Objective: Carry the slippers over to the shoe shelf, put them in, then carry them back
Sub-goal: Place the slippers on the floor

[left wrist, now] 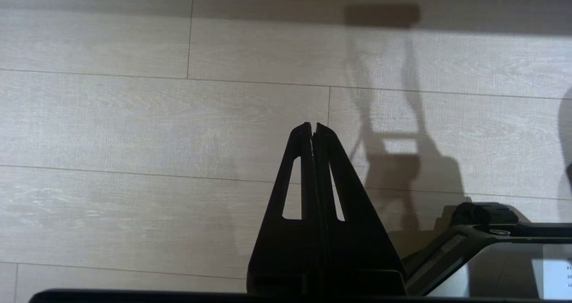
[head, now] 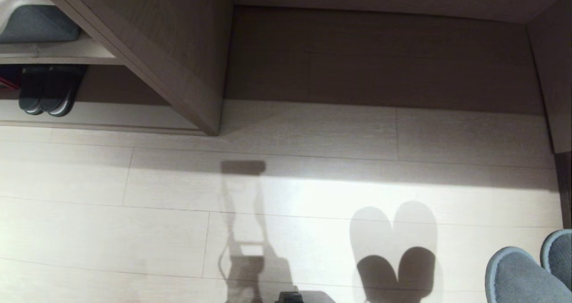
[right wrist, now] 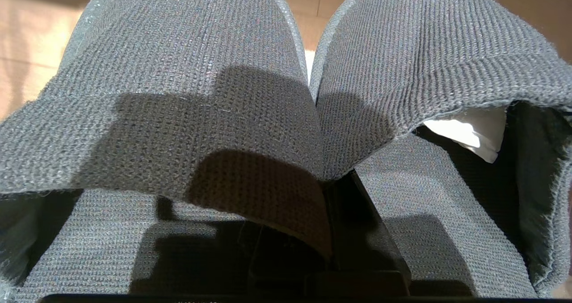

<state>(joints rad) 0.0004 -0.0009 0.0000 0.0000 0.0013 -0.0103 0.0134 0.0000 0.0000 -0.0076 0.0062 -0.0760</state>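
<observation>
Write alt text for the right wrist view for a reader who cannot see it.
Two grey knitted slippers fill the view side by side, toes pointing away, with the right pincer shut on their inner edges where the two meet. A white label or insert shows inside the opening of one slipper, and pale wood flooring is visible beyond.

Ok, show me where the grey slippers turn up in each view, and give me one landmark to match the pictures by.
Head view: the slippers show at the lower right corner, toes only, above the floor.
Left wrist view: not in it; only the shut left gripper over the floor.
Right wrist view: they fill the picture, side by side, pinched by the right gripper.
Shared landmark: the pale plank floor.
</observation>
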